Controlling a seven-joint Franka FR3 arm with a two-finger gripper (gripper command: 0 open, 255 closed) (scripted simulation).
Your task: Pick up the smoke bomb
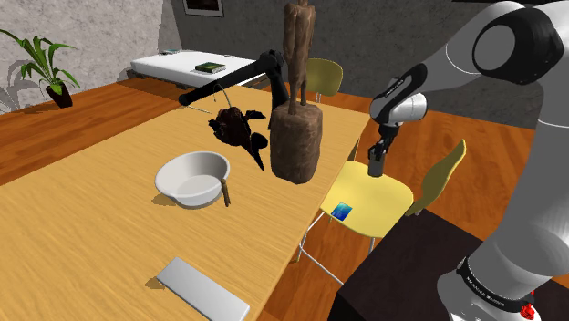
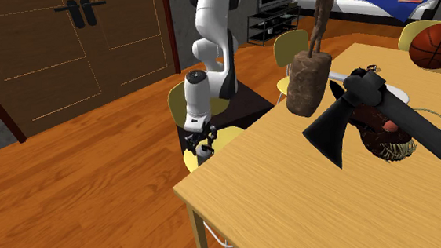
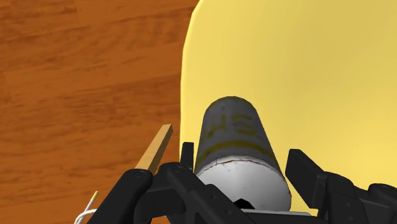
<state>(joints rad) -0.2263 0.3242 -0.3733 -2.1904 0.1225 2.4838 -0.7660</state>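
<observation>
The all-black two-finger gripper (image 3: 242, 159) is open around the grey cylindrical smoke bomb (image 3: 234, 137), not yet grasping it, over the yellow chair seat (image 3: 305, 70), beside the wooden table (image 1: 91, 237) on the shoulder view's right; a yellow band and yellow stencilled characters mark the can, unreadable; a small blue card (image 1: 341, 212) lies on the seat's near edge.

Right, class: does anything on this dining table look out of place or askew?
Yes: a large black axe lies slanted across a dark bristly object on the wooden table, near a white bowl. Such a tool looks out of place there.
</observation>
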